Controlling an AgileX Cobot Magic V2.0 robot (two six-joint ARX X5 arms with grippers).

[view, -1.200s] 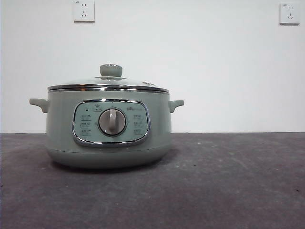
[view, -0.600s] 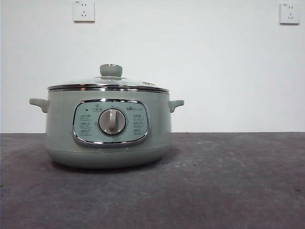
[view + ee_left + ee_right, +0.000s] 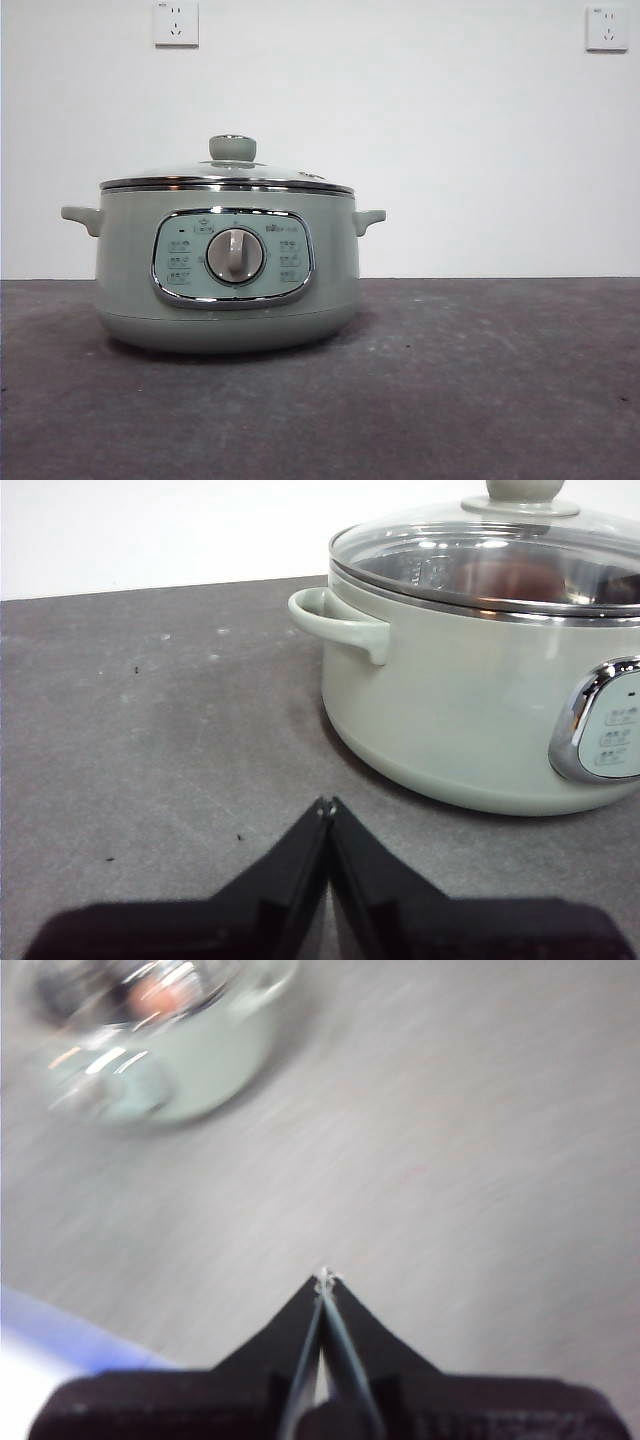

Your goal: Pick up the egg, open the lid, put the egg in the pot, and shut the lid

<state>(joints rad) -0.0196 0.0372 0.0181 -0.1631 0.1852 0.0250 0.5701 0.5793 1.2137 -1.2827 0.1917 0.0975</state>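
The pale green pot point(image 3: 228, 300) stands on the table, left of centre, with its dial facing me. The glass lid point(image 3: 230, 176) sits shut on it, green knob point(image 3: 232, 147) on top. In the left wrist view the reddish-brown egg point(image 3: 510, 580) shows through the lid point(image 3: 440, 555), inside the pot point(image 3: 460, 710). My left gripper point(image 3: 326, 805) is shut and empty, low over the table beside the pot's handle. My right gripper point(image 3: 323, 1278) is shut and empty, farther from the pot point(image 3: 190, 1065); that view is blurred. Neither gripper shows in the front view.
The dark grey table point(image 3: 480, 380) runs back to a white wall with two sockets point(image 3: 176, 22) point(image 3: 607, 27). In the right wrist view the table's edge point(image 3: 60, 1330) shows near the gripper.
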